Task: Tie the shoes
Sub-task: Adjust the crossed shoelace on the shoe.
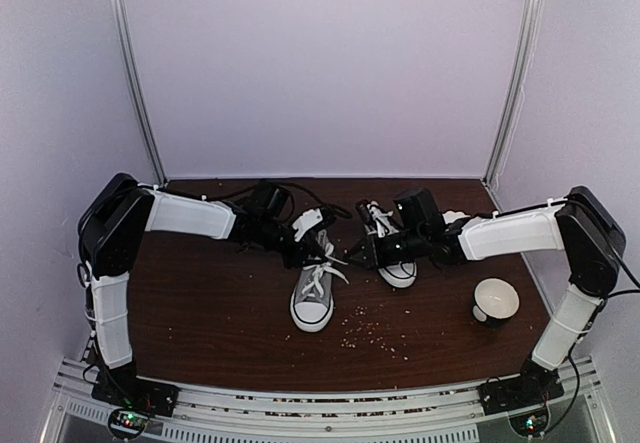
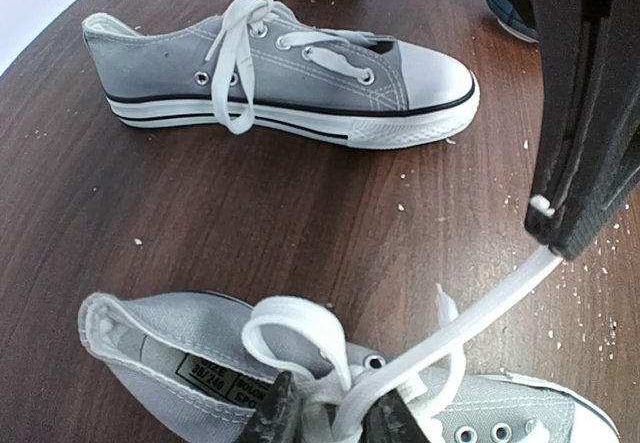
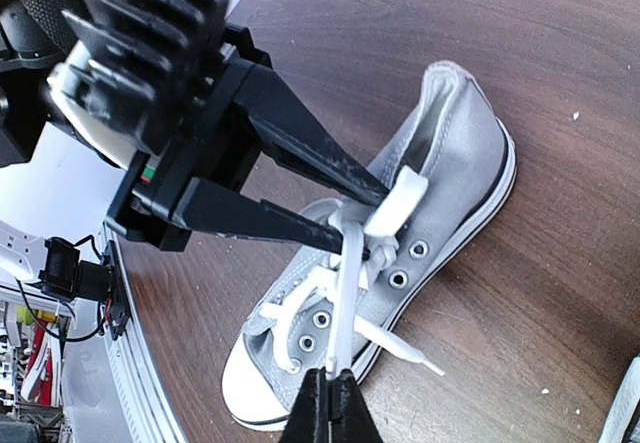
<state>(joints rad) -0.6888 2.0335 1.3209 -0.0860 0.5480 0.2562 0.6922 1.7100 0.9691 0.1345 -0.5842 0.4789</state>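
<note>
Two grey shoes with white toe caps stand on the brown table. The near shoe [image 1: 313, 295] is in the middle, its toe towards the table's front edge. The other shoe [image 1: 397, 266] lies partly under my right arm; in the left wrist view this shoe [image 2: 290, 73] has its laces crossed loosely. My left gripper [image 2: 335, 418] is shut on a white lace loop [image 2: 300, 328] at the near shoe's [image 2: 160, 358] top eyelets. My right gripper [image 3: 331, 388] is shut on one lace strand [image 3: 345, 293], stretched taut from the knot. The two grippers meet over the near shoe [image 3: 450, 173].
A white bowl [image 1: 495, 300] sits at the right of the table, by the right arm. Pale crumbs [image 1: 375, 335] are scattered in front of the shoes. A loose lace end [image 3: 405, 353] hangs over the shoe's side onto the table.
</note>
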